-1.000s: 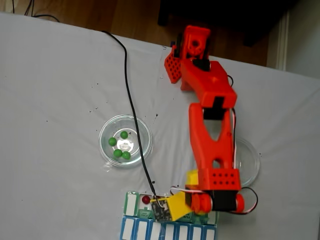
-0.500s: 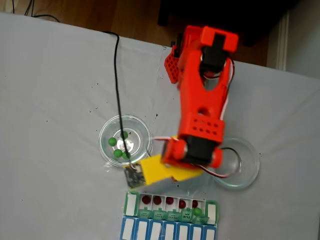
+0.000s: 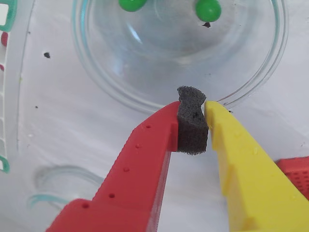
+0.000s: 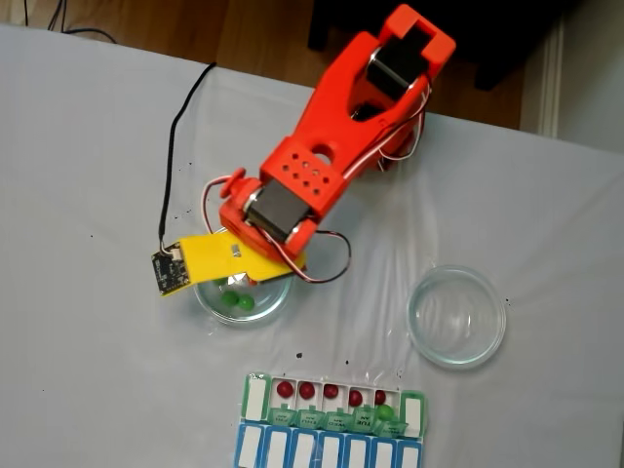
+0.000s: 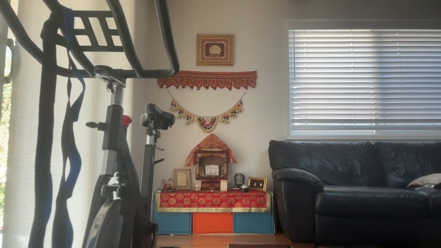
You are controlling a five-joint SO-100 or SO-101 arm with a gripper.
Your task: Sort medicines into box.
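I'm swinging the gripper [image 3: 192, 126] back from the box [image 4: 333, 403] to the green dish [image 3: 251, 72], jaws pressed together on the foam pad, carrying nothing. Five reds and one green are sitting in the box; greens [image 3: 208, 9] are waiting in the dish, next pick.

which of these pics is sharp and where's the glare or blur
Wrist view: the foam pad at the gripper is sharp, the glass dish rim shows glare, the green balls look soft. Fixed view: evenly lit but soft; the pill box lettering is hard to read. Other view: backlit by the window blinds.
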